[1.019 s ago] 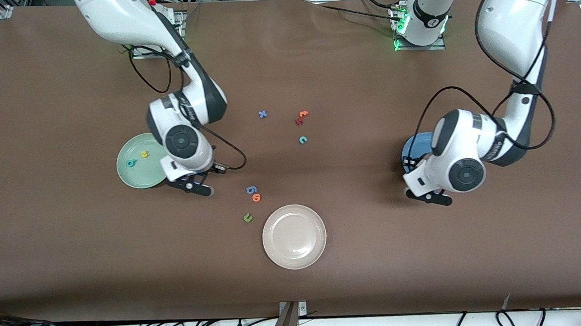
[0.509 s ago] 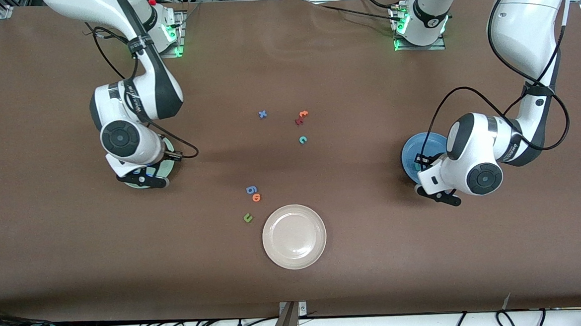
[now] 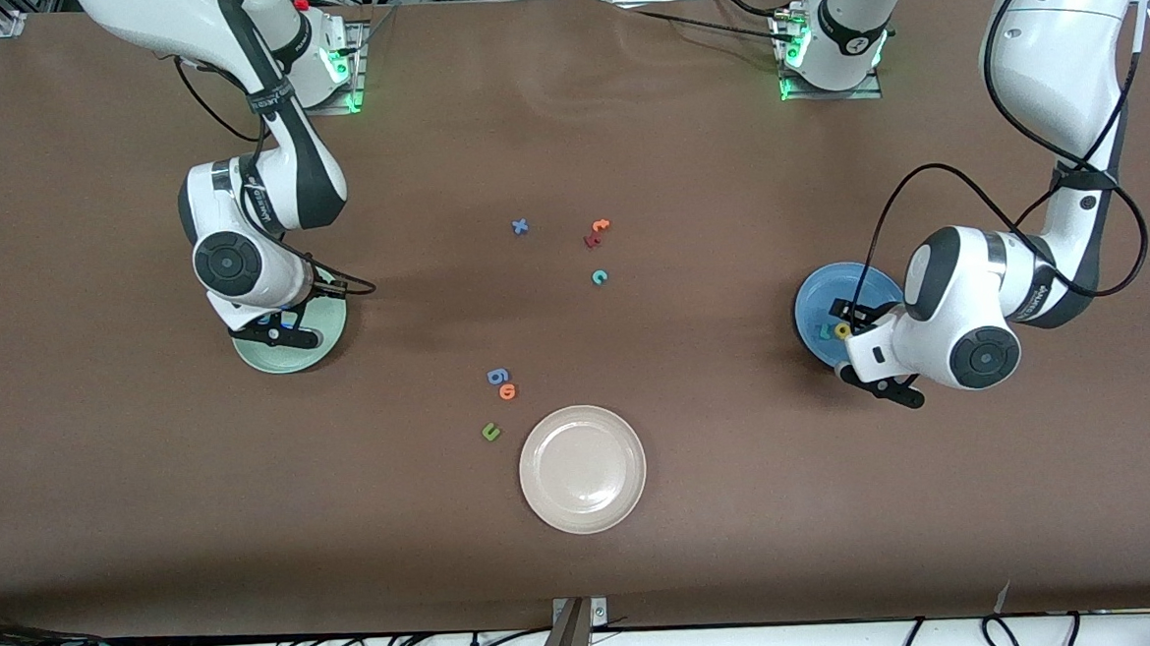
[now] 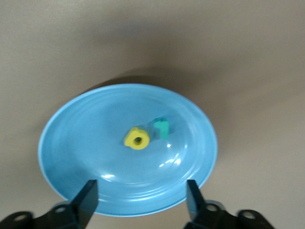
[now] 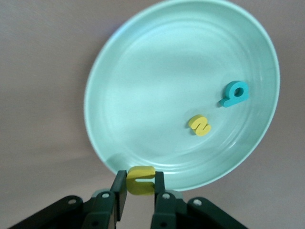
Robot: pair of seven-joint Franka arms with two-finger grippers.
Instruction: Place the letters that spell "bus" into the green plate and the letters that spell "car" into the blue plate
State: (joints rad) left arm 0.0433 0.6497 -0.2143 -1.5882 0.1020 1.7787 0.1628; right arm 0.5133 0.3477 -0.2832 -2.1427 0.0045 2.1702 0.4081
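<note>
Front view: right gripper (image 3: 275,331) hangs over the green plate (image 3: 325,338), left gripper (image 3: 883,378) over the blue plate (image 3: 820,295)'s edge; teal "c" (image 3: 599,277) lies mid-table, well apart from both. Left wrist: fingers (image 4: 86,202) apart above yellow "a" (image 4: 137,139) and teal "r" (image 4: 162,128). Right wrist: jaws clamp yellow "u" (image 5: 140,181); teal "b" (image 5: 234,93), yellow "s" (image 5: 200,125) in plate.

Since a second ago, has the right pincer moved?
Yes. The right pincer has swung from beside the green plate to over it, away from the beige plate.
</note>
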